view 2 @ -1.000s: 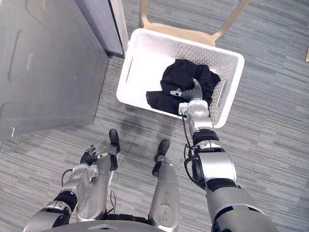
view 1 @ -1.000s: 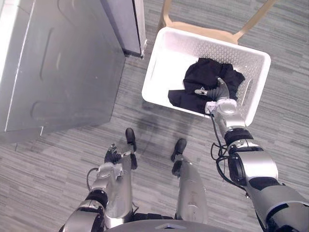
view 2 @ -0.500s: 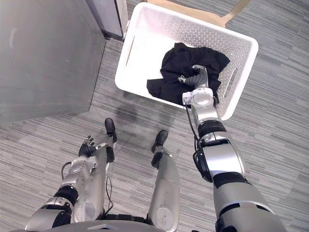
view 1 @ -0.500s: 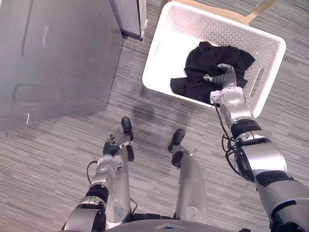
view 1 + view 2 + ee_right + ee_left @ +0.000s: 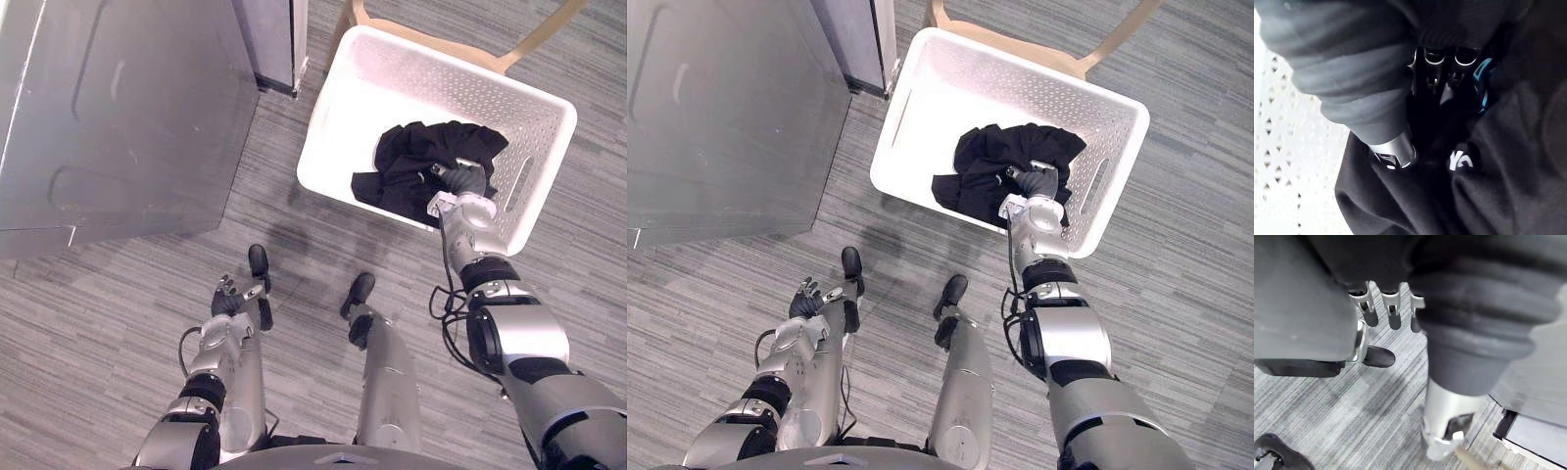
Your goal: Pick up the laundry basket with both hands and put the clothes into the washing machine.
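While the left hand is dangling loose-fingered at lower left, the right hand is resting in black clothes, fingers buried, grip unclear

Grey striped floor carries a grey washing machine and a pale wooden chair; white laundry basket touches the chair, its support unclear
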